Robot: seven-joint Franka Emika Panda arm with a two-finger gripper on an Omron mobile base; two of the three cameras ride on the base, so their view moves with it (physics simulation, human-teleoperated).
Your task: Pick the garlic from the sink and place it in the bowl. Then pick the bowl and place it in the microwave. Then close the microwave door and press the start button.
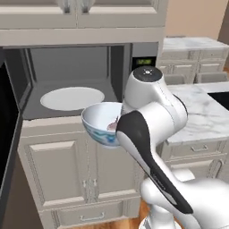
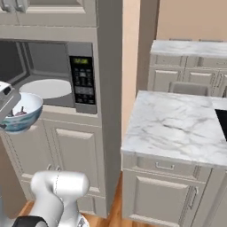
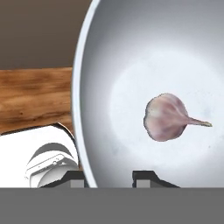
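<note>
Room: a simulated kitchen with cream cabinets, a wooden floor, and a marble counter (image 2: pixel 177 124) at the right.

Left base view, microwave: the microwave (image 1: pixel 76 76) is built into the cabinet wall, and its cavity stands open. A flat white plate (image 1: pixel 71 98) lies inside, on the cavity floor.

Left base view, door: the microwave door (image 1: pixel 8 134) is swung out at the near left and seen almost from its edge.

Left base view, bowl: the bowl (image 1: pixel 102 124) is up in the air, just in front of the cavity opening and a little lower than the plate. The white arm (image 1: pixel 152 116) covers its right side.

Left base view, garlic: a small pinkish piece of the garlic (image 1: pixel 112 125) shows inside the bowl.

Right base view, panel: the black keypad (image 2: pixel 83 82) with a green display is at the right of the cavity. The bowl (image 2: pixel 21 114) hangs at the left edge, near the opening.

Hand view, gripper: the gripper (image 3: pixel 111 178) has one fingertip on each side of the bowl's rim (image 3: pixel 81 87), partly closed on it, so it holds the bowl.

Hand view, garlic: the garlic (image 3: pixel 168 117) lies on the white inside of the bowl.

Done, as I judge: the garlic is in the bowl, and the bowl is picked up.

Left to do: to set the bowl in the microwave, to close the door, and to press start.
</note>
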